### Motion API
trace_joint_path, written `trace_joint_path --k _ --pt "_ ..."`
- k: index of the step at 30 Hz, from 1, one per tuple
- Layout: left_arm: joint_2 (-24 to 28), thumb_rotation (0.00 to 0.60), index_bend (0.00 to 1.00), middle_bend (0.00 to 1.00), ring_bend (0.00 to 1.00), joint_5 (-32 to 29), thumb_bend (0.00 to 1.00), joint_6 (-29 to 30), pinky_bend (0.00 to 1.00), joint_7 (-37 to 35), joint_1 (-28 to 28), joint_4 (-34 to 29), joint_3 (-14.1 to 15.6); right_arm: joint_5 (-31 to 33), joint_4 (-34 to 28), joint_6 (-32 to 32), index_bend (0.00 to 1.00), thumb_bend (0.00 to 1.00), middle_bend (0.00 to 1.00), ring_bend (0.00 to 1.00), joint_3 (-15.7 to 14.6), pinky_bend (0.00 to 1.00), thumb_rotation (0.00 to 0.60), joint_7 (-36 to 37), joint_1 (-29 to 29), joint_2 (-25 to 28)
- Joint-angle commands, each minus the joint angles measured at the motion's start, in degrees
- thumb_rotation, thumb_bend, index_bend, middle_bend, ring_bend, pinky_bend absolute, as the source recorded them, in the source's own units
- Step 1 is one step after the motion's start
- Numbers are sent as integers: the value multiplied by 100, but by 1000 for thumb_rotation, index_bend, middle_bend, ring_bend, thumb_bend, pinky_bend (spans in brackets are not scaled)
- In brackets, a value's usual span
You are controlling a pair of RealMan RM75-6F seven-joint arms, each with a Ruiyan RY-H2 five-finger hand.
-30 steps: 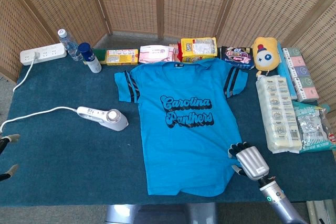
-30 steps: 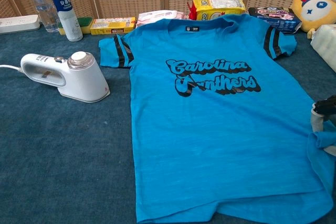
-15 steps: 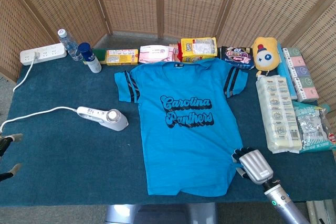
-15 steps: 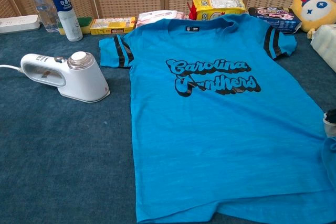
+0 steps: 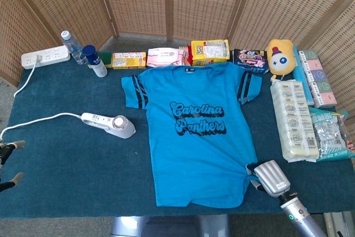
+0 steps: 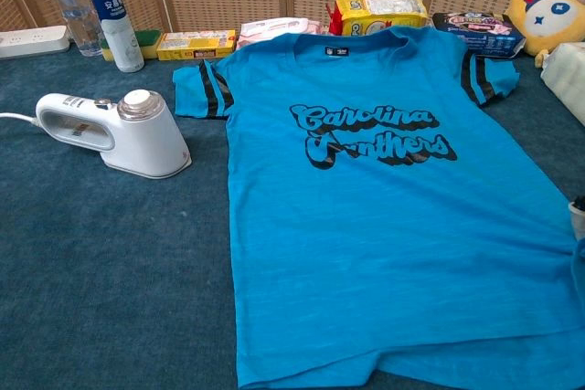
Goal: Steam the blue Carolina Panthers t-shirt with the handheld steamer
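One blue Carolina Panthers t-shirt lies flat and face up in the middle of the dark blue table, collar toward the far edge, hem toward the near edge. Its black lettering sits across the chest, and both striped sleeves are spread out.

At the shirt's near right corner, the right hand grips the hem, the cloth gathering into a small pucker where it is pinched; the fingers themselves are mostly hidden beneath the hand's silver back. The step in hand looks like tugging the shirt smooth before steaming. To do it well, the pull should run outward and toward the near edge, gently, so the bunched corner flattens without dragging the whole shirt askew.

To the left of the shirt, well apart from it, the white handheld steamer rests on the table, untouched, its cord trailing off left. At the far left edge of the head view, only fingertips of the left hand show, spread apart and holding nothing; it is the nearer hand to the steamer.

Along the far edge stand a water bottle, a power strip, snack boxes and a yellow plush toy.
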Motion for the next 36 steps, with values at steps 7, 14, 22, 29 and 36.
trace_joint_path --k 7,14,22,29,36 --pt "-108 600 207 310 234 11 230 -561 313 324 -385 -93 -36 24 -153 84 671 511 646 662 76 749 600 14 0 57" --pt "-283 600 207 308 232 -110 231 -1058 313 634 -754 -145 -145 53 -191 54 674 511 646 668 84 754 600 67 13 57" --pt "-777 600 167 279 203 -806 227 -2027 313 1325 -1667 95 -668 115 -231 50 677 515 648 677 122 762 600 102 16 77" --pt "-1182 600 128 261 188 -1217 227 -2277 313 1665 -2048 393 -890 146 -247 65 678 515 648 678 134 762 600 109 0 84" --pt "-1852 600 115 254 184 -1724 228 -2525 311 2034 -2490 1020 -1088 200 -239 97 681 515 648 685 164 766 600 153 -22 135"
